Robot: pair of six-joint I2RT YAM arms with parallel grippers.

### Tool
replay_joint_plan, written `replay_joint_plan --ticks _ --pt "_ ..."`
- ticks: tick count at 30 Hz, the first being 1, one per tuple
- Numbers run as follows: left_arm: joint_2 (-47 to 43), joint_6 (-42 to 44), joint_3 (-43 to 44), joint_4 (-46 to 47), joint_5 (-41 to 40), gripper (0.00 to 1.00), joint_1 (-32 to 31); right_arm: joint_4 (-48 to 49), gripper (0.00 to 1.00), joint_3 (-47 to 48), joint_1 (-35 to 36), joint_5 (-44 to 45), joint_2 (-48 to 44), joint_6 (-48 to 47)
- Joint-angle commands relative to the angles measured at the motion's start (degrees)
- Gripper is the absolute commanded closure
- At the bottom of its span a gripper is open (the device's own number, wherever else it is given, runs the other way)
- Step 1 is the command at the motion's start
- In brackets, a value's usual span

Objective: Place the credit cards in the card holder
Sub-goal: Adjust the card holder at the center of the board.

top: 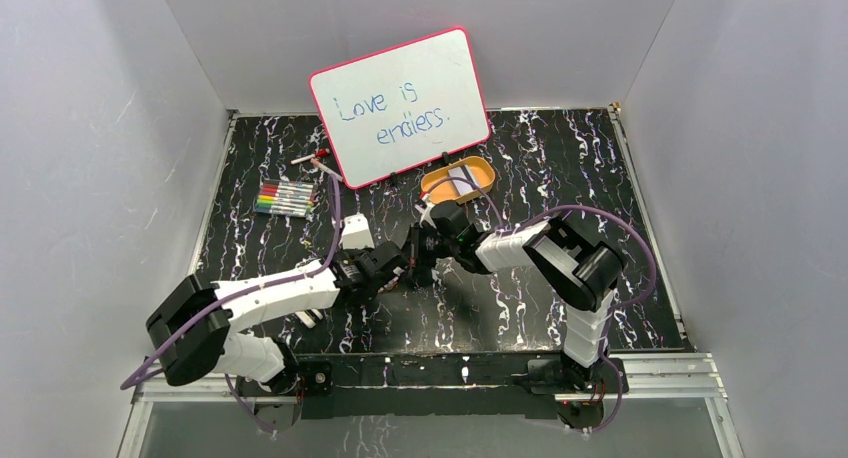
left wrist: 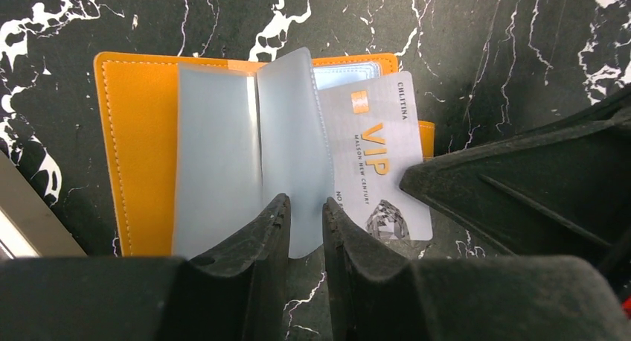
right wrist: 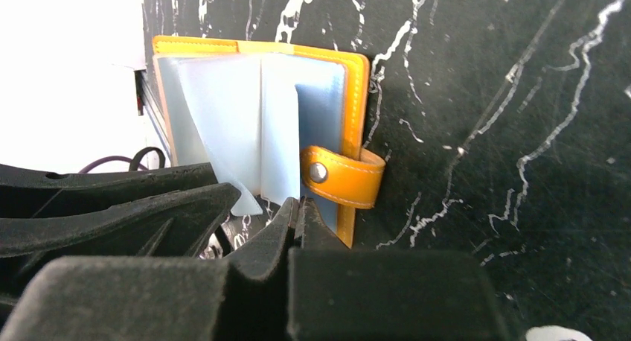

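**Top view:** soft, even light from above. The pale walls are bright, and shadows barely show on the dark table (top: 480, 308).

**Wrist views:** the card holder (left wrist: 141, 132) and the credit card (left wrist: 387, 125) are sharp (the lettering is legible). The left gripper (left wrist: 306, 202) and right gripper (right wrist: 298, 203) loom blurred in the foreground. In the right wrist view, the upper left corner burns out to white.

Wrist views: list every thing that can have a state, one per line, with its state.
card holder, open, sleeves fanned
VIP card, askew on the holder, sticking out
left end effector, slightly open around a sleeve edge
right end effector, shut, tip at the card
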Motion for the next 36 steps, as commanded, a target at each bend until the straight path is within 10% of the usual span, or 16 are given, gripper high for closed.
replay_joint_plan --ticks 1,10,21,29,36 --pt "-3.6 -0.6 -0.8 -2.6 -4.4 0.79 0.0 1.9 1.00 3.1 0.8 -0.2 1.1 -0.1" --pt "-7.5 -2.8 -0.7 -5.6 -4.4 0.73 0.0 -6.1 1.00 4.7 1.1 5.3 3.8 -0.3" --pt "-13.1 14.5 -4.7 17.6 15.6 0.64 0.0 -0.1 1.00 -1.3 0.9 5.9 2.2 1.7" --pt "-11.1 -0.5 2.3 -8.8 -5.9 0.55 0.6 -0.9 1.00 -2.9 0.7 7.0 1.8 1.9" --pt "-12.0 1.7 -0.4 -8.7 3.4 0.35 10.8 -0.7 1.00 -1.9 0.8 6.7 2.5 1.5"
